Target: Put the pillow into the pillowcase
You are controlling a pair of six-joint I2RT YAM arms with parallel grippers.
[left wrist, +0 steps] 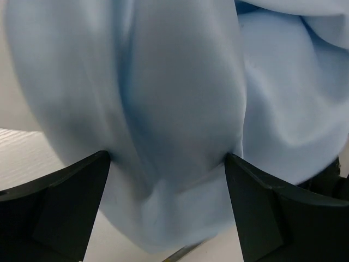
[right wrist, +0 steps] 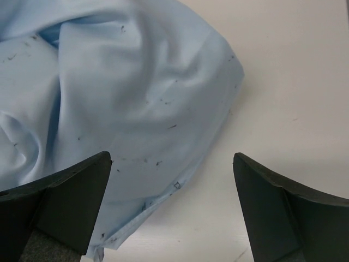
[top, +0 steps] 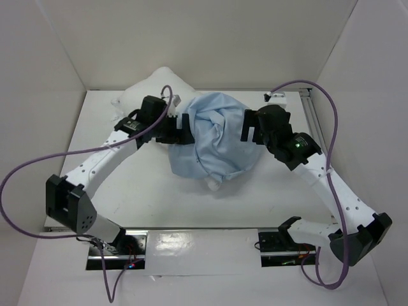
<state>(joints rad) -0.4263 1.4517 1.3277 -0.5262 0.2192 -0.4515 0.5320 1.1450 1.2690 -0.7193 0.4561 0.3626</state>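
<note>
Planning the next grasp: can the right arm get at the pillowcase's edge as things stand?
Probably yes: the right gripper hangs open well above the pillowcase edge on the table, nothing in between.

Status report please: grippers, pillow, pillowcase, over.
Left gripper open, pillowcase fabric bulging between its fingers. Right gripper open, over pillowcase edge. Pillow partly covered by pillowcase, far-left end uncovered. Nothing else in the way.
</note>
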